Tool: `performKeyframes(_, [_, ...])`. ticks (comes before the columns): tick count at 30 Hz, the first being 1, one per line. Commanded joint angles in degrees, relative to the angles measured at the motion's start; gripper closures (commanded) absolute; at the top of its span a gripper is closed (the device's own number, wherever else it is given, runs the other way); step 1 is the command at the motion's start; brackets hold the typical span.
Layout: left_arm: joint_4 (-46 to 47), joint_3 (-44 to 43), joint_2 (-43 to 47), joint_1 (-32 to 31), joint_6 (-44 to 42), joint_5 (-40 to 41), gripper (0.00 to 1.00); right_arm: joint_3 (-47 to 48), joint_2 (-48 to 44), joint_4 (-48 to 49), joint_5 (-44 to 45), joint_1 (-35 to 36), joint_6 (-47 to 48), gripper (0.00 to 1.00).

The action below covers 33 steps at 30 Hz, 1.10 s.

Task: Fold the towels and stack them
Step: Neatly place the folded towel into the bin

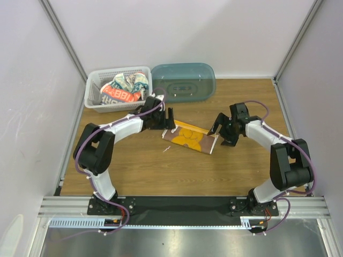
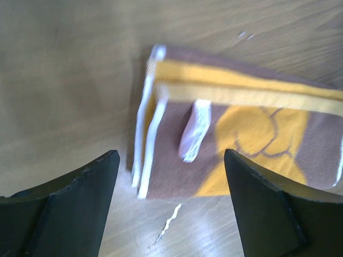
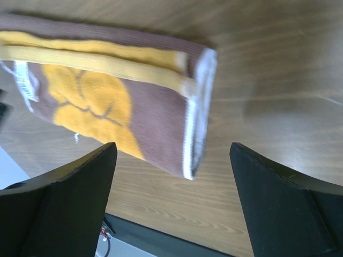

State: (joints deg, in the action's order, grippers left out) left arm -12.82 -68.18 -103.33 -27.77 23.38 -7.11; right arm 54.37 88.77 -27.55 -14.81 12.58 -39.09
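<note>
White panel walls close round a wooden bench [image 1: 161, 174], with both arm bases bolted at its near edge. The left arm rises from its base, bends at the elbow and reaches forward and inward. It ends in the left claw [image 1: 165, 120], which points down at the bench with its jaws spread wide and nothing between them. The right arm mirrors it, elbow raised, forearm slanting inward to the right claw [image 1: 221, 131], likewise wide open and empty.

The brown towel [image 1: 190, 137] lies folded flat between the two claws, one short end just beside each. In the left wrist view its white-edged end sits under the gap between that claw's fingers [image 2: 80, 198], touching neither. The right wrist view shows the other end the same way.

Beyond the left claw stands a white basket [image 1: 92, 91] holding a crumpled white printed towel [image 1: 122, 90]. A teal tub [image 1: 185, 80] sits beyond that claw, to its right.
</note>
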Motion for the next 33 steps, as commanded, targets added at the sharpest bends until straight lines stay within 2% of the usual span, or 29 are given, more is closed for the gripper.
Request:
performKeyframes(1, [5.1, 5.3, 4.6, -0.4, 7.4, 1.7, 0.16, -0.3, -0.9, 5.9, 1.7, 1.0, -2.9, 0.09])
performKeyframes(4, [9.0, 7.4, 4.2, -0.4, 6.0, 1.9, 0.15, -1.4, 0.7, 6.2, 2.1, 1.2, -3.1, 0.12])
performKeyframes(10, [10.8, 5.9, 0.6, -0.4, 1.4, 1.1, 0.19, -2.5, 2.0, 7.9, 2.8, 2.0, -2.7, 0.2])
performKeyframes(14, [11.8, 5.8, -1.4, -0.5, 1.5, -0.3, 0.26, -2.2, 3.9, 8.4, 2.2, 2.2, -2.8, 0.36])
performKeyframes(18, [11.5, 6.0, -2.7, -1.0, 1.2, 0.1, 0.29, -1.3, 4.9, 8.2, 2.2, 2.2, -2.7, 0.36])
performKeyframes(21, [11.2, 5.3, -4.0, -1.1, 0.9, 0.2, 0.38, -0.5, 6.5, 8.0, 1.8, 2.4, -2.3, 0.37])
performKeyframes(22, [11.1, 5.1, -4.5, -1.1, 0.9, 0.2, 0.44, -0.2, 7.0, 7.9, 1.6, 2.4, -2.1, 0.38])
performKeyframes(26, [10.9, 3.9, -6.4, -1.8, 1.1, 0.7, 0.62, 1.0, 9.4, 7.7, 1.6, 2.4, -1.2, 0.6])
performKeyframes(27, [11.1, 3.7, -6.8, -2.0, 1.1, 0.9, 0.65, 1.3, 9.9, 7.6, 2.0, 2.4, -0.8, 0.62])
performKeyframes(28, [11.1, 3.3, -7.4, -2.1, 1.1, 1.1, 0.75, 2.0, 10.6, 7.5, 2.1, 2.4, -0.5, 0.66])
performKeyframes(29, [11.0, 3.1, -7.8, -2.1, 1.1, 1.2, 0.81, 2.4, 11.1, 7.4, 2.3, 2.4, 0.0, 0.75])
performKeyframes(30, [10.9, 2.7, -8.1, -2.2, 1.1, 1.9, 0.91, 2.8, 11.3, 7.2, 2.9, 2.3, 0.6, 0.81])
performKeyframes(31, [10.9, 2.4, -8.6, -2.1, 1.1, 2.2, 0.96, 4.0, 11.9, 6.4, 3.3, 2.3, 1.0, 0.88])
performKeyframes(32, [10.7, 2.1, -8.6, -2.2, 1.0, 2.6, 1.0, 4.8, 11.9, 5.9, 3.7, 2.2, 1.4, 0.92])
performKeyframes(33, [10.7, 1.7, -8.6, -2.2, 0.9, 3.5, 1.0, 5.5, 12.0, 5.6, 4.7, 2.2, 2.8, 0.95])
